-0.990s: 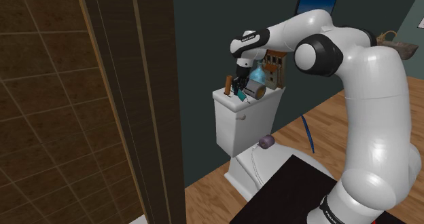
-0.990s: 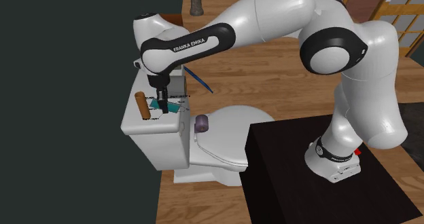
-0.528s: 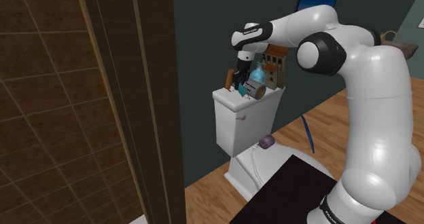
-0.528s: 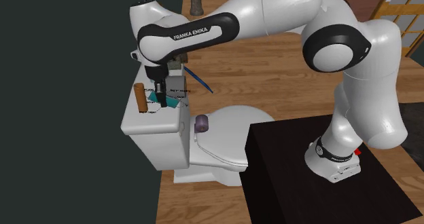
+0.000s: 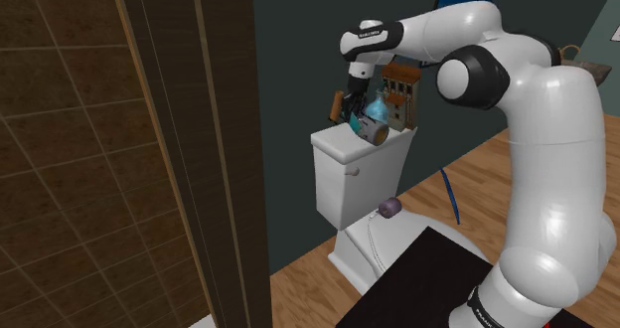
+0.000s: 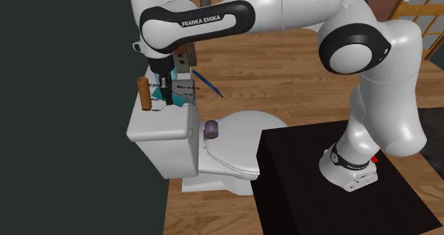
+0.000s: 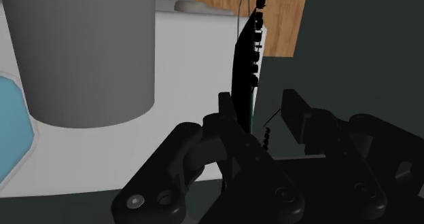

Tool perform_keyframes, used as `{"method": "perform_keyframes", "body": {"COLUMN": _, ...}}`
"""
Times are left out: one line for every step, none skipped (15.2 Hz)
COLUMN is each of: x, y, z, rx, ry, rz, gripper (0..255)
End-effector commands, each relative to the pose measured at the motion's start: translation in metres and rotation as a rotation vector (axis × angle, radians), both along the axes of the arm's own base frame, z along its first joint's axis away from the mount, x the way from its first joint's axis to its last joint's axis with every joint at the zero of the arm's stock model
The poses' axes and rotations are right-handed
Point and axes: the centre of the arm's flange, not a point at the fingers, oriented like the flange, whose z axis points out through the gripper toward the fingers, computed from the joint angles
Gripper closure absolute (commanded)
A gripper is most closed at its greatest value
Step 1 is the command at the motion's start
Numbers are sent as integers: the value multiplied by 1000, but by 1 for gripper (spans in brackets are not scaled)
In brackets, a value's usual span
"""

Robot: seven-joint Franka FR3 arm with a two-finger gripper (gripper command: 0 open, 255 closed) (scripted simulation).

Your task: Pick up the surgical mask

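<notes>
Hand [image 6: 167, 95] grips the teal surgical mask [image 6: 179, 98] by its thin edge, fingers closed on it, holding it just above the white toilet tank [image 6: 160, 130]. A brown cylinder [image 6: 144, 92] stands just beside, on the second exterior view's left.

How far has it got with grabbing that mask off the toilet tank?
Done: the jaws look shut on the surgical mask, a thin sheet seen edge-on between them in the wrist view. In hand: the lift; in the second exterior view the mask's teal edge seems to hang just above the tank lid. Left: raising it well clear of the brown cylinder beside it.
</notes>
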Motion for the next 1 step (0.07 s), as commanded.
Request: {"method": "perform_keyframes", "body": {"x": 0, "y": 0, "z": 3, "rx": 0, "ry": 0, "rz": 0, "gripper": 255}}
